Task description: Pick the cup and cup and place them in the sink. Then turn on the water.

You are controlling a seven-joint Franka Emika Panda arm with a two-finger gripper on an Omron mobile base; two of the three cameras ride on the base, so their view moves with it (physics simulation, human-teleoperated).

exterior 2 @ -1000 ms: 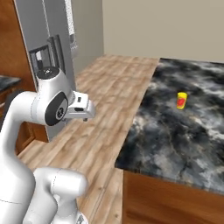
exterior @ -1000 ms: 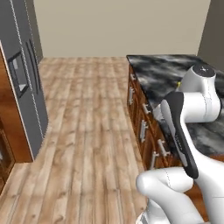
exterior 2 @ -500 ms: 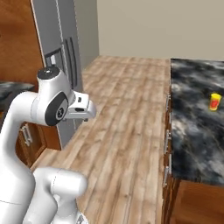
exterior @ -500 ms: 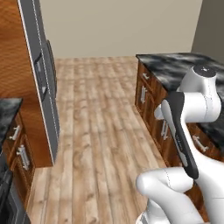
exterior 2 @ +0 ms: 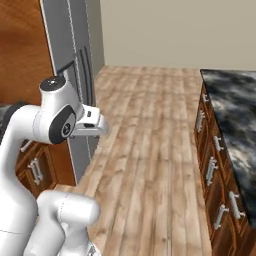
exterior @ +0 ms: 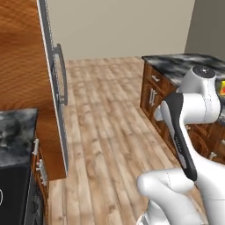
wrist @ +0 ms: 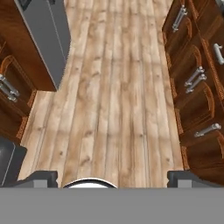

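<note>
Yellow cup (exterior: 221, 88) sliver at frame edge behind white arm, pattern unreadable, jaws spread wide, holding nothing.

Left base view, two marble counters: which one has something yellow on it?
The right counter, behind the arm: a yellow sliver, likely the cup, shows at the picture's edge. The left counter by the fridge has none.

Yellow cup (exterior: 221, 88) on marble counter (exterior: 176, 63).
</note>
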